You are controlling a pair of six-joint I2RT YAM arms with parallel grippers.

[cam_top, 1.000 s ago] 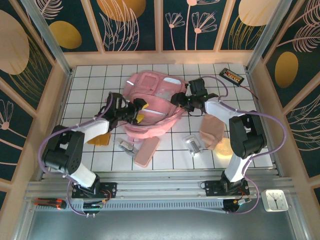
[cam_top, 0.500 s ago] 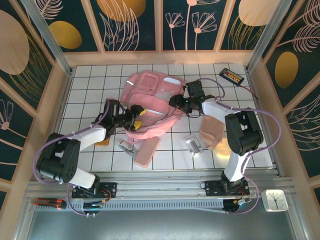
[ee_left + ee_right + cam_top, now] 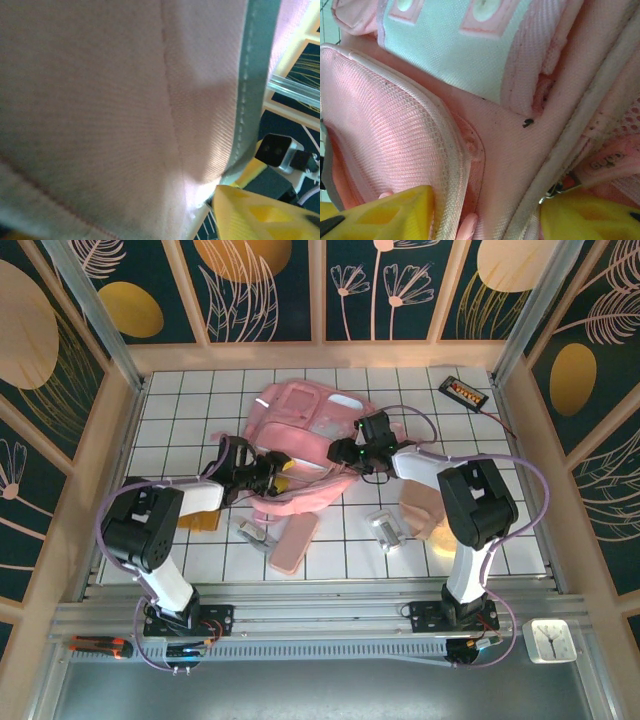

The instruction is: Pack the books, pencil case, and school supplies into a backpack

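Note:
The pink backpack (image 3: 305, 425) lies in the middle of the tiled table. My left gripper (image 3: 270, 471) is pushed in at its left edge. In the left wrist view pink backpack fabric (image 3: 115, 110) covers the jaws, with one yellow finger (image 3: 260, 215) at the fabric's edge. My right gripper (image 3: 344, 452) is at the bag's right side. Its yellow fingers (image 3: 385, 215) stand either side of a padded mesh fold of the backpack (image 3: 485, 150). The pencil case (image 3: 293, 543) lies in front of the bag. A silver clip (image 3: 254, 533) and an orange-brown pad (image 3: 203, 521) lie at the front left. The books are out of view.
A second silver clip (image 3: 387, 528) and a pale salmon pouch (image 3: 425, 504) lie at the front right. A black slab with an orange label (image 3: 463, 391) sits at the back right corner. Wooden walls ring the table.
The left gripper has moved lower, the right one leftward toward the backpack's middle. The bag's near edge has bunched slightly.

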